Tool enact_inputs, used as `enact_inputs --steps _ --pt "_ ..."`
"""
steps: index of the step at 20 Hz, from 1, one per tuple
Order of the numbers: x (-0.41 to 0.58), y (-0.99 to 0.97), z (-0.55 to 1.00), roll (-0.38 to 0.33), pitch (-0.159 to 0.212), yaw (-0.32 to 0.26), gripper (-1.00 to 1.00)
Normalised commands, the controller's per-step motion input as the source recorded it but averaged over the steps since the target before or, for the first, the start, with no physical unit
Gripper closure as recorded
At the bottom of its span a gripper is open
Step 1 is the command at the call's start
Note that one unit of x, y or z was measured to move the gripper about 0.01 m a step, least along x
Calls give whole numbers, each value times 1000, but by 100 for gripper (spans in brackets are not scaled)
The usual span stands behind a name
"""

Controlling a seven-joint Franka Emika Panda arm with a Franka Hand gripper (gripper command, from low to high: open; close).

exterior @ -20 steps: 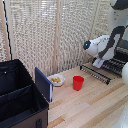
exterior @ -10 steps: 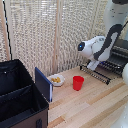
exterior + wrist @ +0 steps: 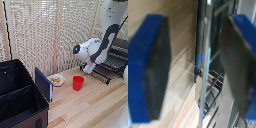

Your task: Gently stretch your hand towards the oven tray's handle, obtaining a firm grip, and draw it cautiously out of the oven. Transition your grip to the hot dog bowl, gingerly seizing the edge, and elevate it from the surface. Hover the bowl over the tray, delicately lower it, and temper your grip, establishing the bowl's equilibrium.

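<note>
The oven (image 3: 118, 54) stands at the exterior view's right, a dark box with its front let down. The oven tray (image 3: 101, 75), a dark rack of thin bars, lies low in front of it. My gripper (image 3: 88, 68) hangs at the rack's left end, open. In the wrist view the blue pads (image 3: 150, 65) stand wide apart, and a thin shiny bar (image 3: 203, 60) runs between them untouched; I cannot tell if it is the oven tray's handle. Wire bars (image 3: 217, 86) show beside it. The hot dog bowl (image 3: 56, 79), white with yellow food, sits on the wooden table (image 3: 90, 107).
A red cup (image 3: 78, 82) stands between the bowl and the rack. A black open box (image 3: 20, 95) with a blue panel (image 3: 43, 85) fills the exterior view's left. A pale slatted blind (image 3: 45, 35) forms the backdrop.
The arm has swung toward the exterior view's left, bringing the gripper across to the rack's left end. Bowl and cup have not moved.
</note>
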Motion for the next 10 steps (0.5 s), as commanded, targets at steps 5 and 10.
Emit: enact_inputs --steps 5,10 --pt "327 21 71 47 33 -1 -100" --pt "373 178 553 0 6 -107 -100"
